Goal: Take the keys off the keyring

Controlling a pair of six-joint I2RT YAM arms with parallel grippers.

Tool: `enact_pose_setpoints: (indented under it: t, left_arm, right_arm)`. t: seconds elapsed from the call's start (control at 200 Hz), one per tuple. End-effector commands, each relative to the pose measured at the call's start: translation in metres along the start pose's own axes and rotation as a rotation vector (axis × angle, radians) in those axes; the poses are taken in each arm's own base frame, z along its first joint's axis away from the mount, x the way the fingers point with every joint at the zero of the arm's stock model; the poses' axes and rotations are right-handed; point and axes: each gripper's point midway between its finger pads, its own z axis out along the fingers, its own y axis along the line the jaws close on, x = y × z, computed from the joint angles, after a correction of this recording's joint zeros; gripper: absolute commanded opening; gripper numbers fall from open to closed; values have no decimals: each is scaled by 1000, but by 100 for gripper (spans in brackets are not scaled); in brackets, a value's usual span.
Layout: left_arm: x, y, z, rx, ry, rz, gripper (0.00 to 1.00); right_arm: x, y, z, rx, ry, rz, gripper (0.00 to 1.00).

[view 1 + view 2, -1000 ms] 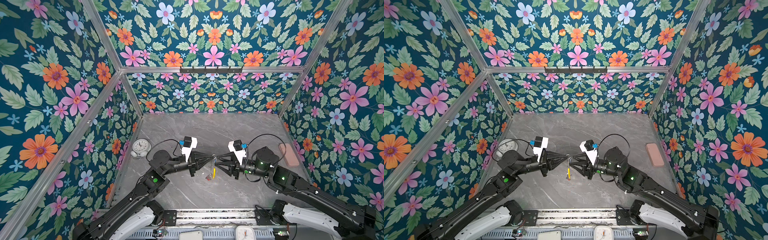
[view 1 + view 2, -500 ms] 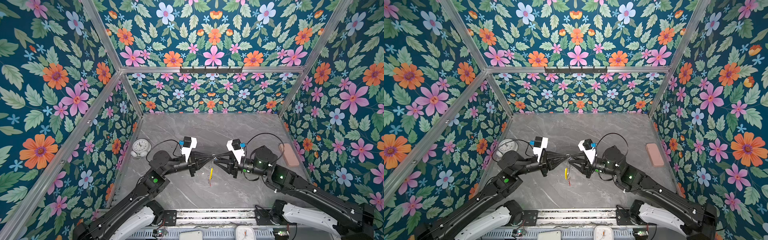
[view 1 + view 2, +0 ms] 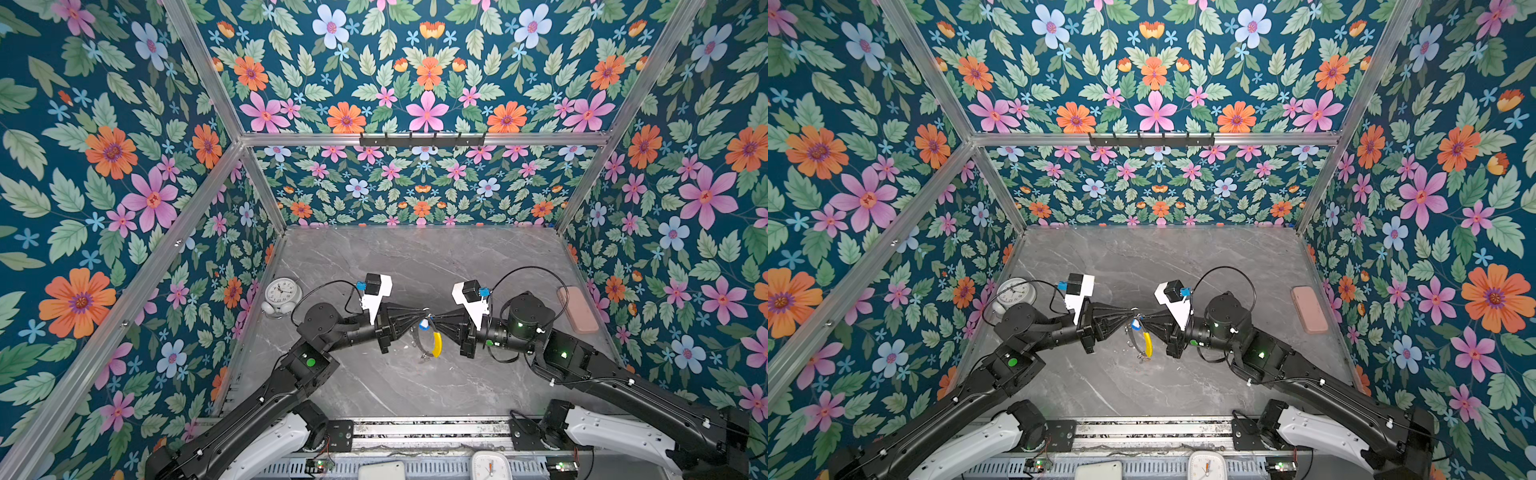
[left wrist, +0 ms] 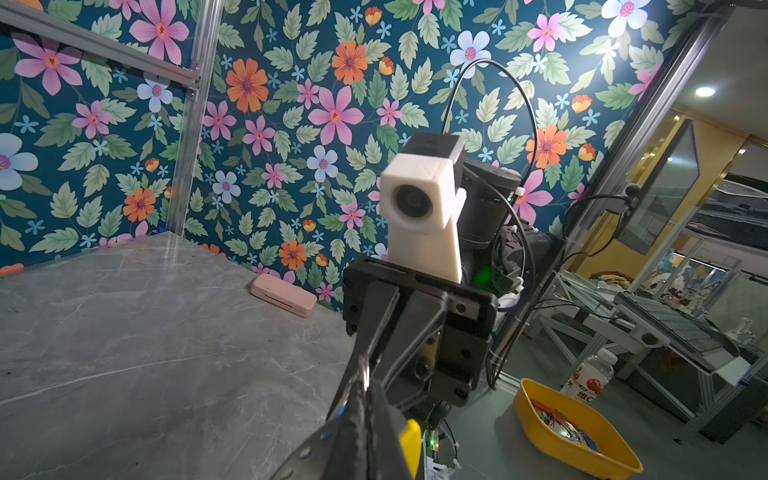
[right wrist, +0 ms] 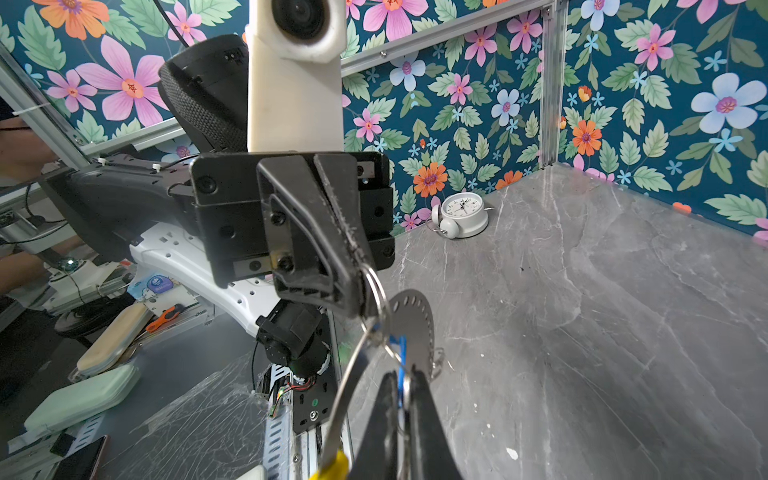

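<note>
Over the front-centre of the tabletop (image 3: 415, 257), the keyring (image 3: 417, 343) is held in mid-air, pinched at its top by the clenched left gripper (image 3: 420, 321), with the yellow sleeve (image 3: 435, 344) hanging below the fingertips. The right gripper (image 5: 401, 384) is met tip to tip and is clamped on the blue-tagged key (image 5: 412, 328), which is hooked to the ring. Farther back, a white alarm clock (image 3: 282, 293) is seen at the left edge and a pink case (image 3: 577, 309) at the right edge.
</note>
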Motion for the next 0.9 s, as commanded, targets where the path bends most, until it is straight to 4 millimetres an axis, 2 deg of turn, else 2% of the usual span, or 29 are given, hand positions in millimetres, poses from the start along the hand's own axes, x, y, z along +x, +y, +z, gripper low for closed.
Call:
enact_pose_setpoints:
  t: [0.0, 0.3, 0.625, 0.8, 0.895]
  left_arm:
    - [-14, -4, -1, 8, -63, 24, 0]
    - [-14, -3, 0, 12, -70, 17, 0]
    - [-10, -2, 2, 18, -57, 9, 0]
    - [-5, 7, -3, -45, -46, 21, 0]
    - [-3, 12, -7, -84, -43, 27, 0]
  right_arm:
    - [3, 4, 0, -15, 26, -27, 0]
    - [15, 12, 8, -24, 114, -81, 0]
    - [15, 16, 13, -48, 132, -94, 0]
    - [14, 15, 5, -26, 111, -83, 0]
    - [20, 10, -1, 9, 121, -77, 0]
